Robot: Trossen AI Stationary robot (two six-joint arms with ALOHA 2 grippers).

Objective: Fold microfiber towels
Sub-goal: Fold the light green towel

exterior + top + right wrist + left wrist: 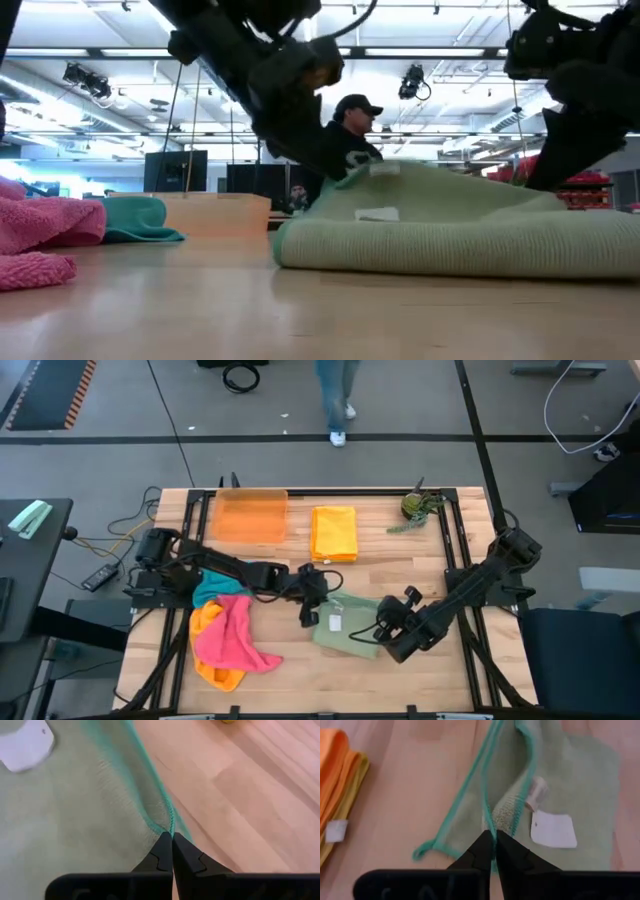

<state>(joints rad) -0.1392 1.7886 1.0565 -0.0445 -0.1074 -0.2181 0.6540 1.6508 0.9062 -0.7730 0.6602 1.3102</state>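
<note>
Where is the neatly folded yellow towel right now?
In the high view the folded yellow towel lies at the table's far edge, between the orange tray and a small potted plant.

A pale, smooth wood table (pixel 400 560) with a soft sheen and visible plank grain is seen across the middle of the high view. The sage green towel (pixel 580 780) is shown as matt, finely looped cloth edged in teal stitching, with a smooth white paper-like tag (pixel 552 829) at right of centre. The pink towel (pixel 40 240), at lower left, is seen as fuzzy cloth. The orange tray (pixel 250 517) appears as translucent plastic.
</note>
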